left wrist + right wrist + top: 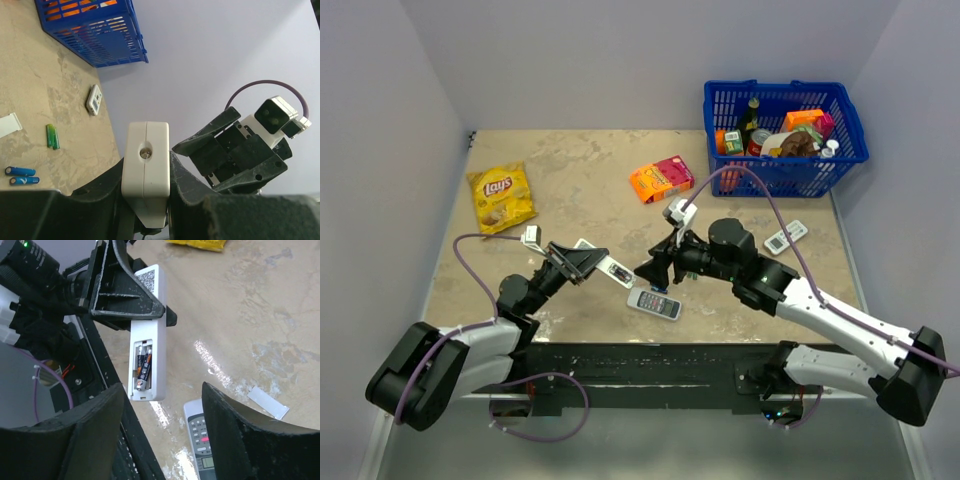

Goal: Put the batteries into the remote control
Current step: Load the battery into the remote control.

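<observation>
My left gripper (592,262) is shut on the slim white remote control (616,270) and holds it above the table. In the right wrist view the remote (150,300) shows its open compartment with the two dark batteries (142,367) lying side by side inside. In the left wrist view the remote (146,150) is seen end-on, clamped between the fingers of the left gripper (145,180). My right gripper (650,272) is open and empty just off the remote's free end, and its jaws stand wide apart in the right wrist view (162,390).
A grey-white button remote (653,303) lies under the grippers, with a white cover strip (267,402) beside it. A display remote (786,236), blue basket (850,130), orange box (661,179) and chips bag (501,196) are farther off. Green batteries (52,136) and blue batteries (22,175) lie on the table.
</observation>
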